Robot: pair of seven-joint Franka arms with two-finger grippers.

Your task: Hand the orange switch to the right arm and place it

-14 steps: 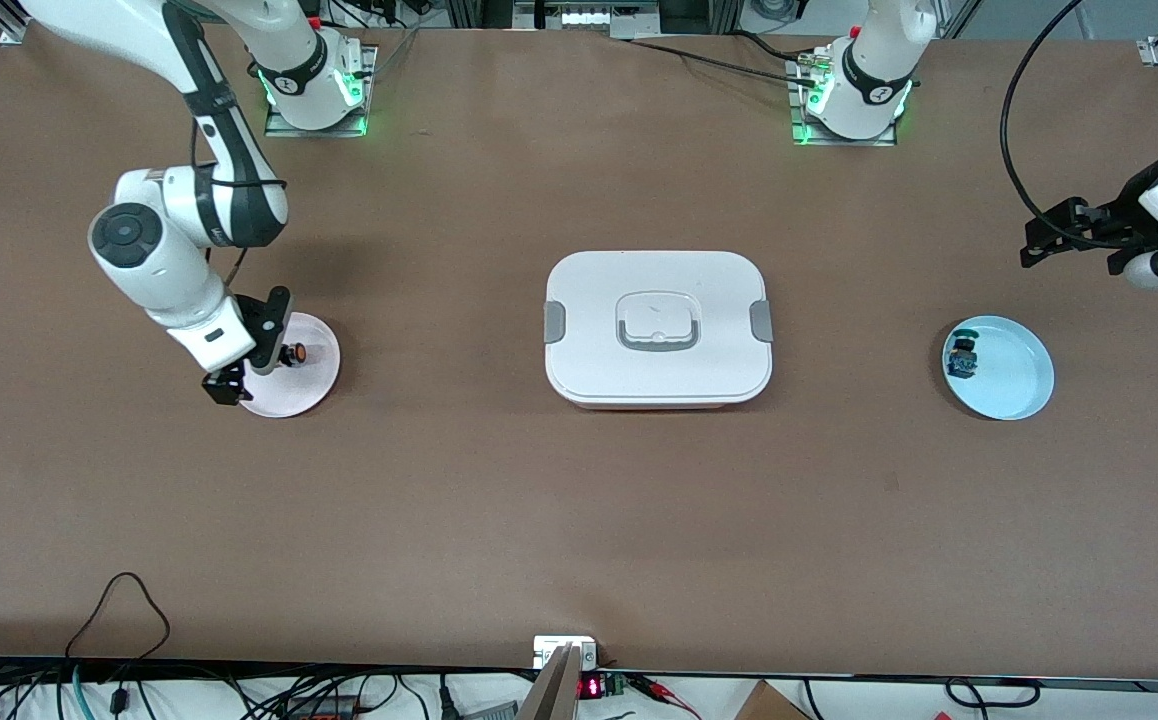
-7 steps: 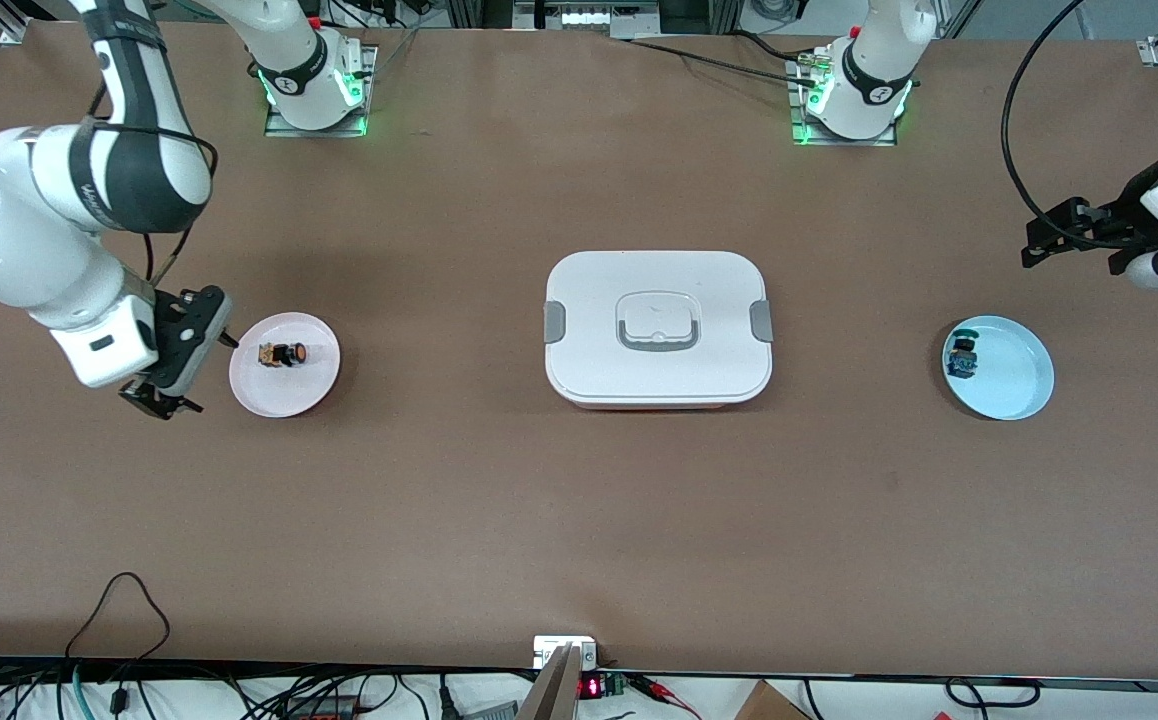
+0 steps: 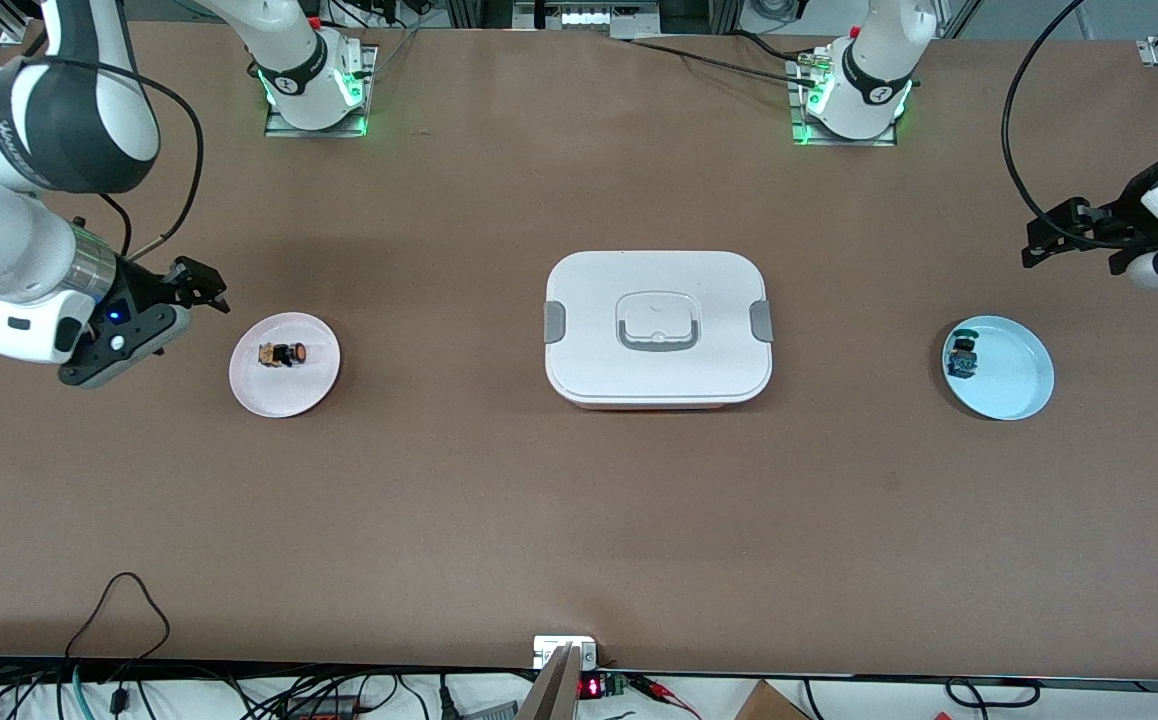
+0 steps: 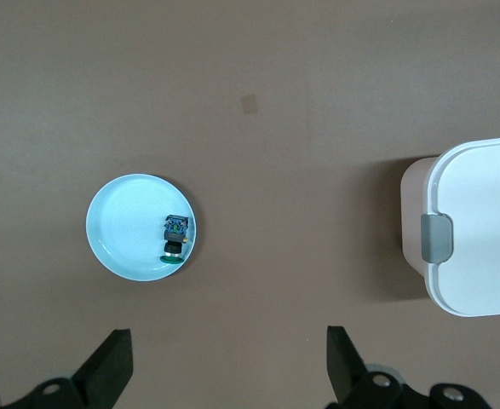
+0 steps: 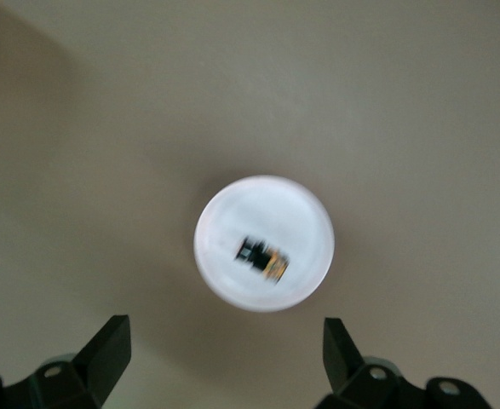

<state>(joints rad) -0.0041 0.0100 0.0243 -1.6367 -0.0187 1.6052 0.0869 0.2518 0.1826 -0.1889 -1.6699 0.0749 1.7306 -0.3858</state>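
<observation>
Apparently done: the orange switch (image 3: 284,354) lies on the pink plate (image 3: 284,393) near the right arm's table edge; right gripper (image 3: 201,287) and left gripper (image 3: 1039,243) hang open, empty.

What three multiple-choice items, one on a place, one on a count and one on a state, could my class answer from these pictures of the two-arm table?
1. Where does the orange switch lie?
A. On the pink plate
B. On the white lidded box
C. On the bare table

2. How many plates stand on the table?
A. One
B. Two
C. Three

3. How do the right gripper fingers stand?
A. Shut on the orange switch
B. Open, holding nothing
C. Shut on a plate rim

Answers:
1 A: the switch rests on its side on the pink plate, toward the right arm's end of the table.
2 B: the pink plate and the blue plate, which holds the green-capped switch.
3 B: the right wrist view shows both fingers spread apart with the plate lying apart from them; the left gripper, also open, waits above the table near the blue plate.
</observation>
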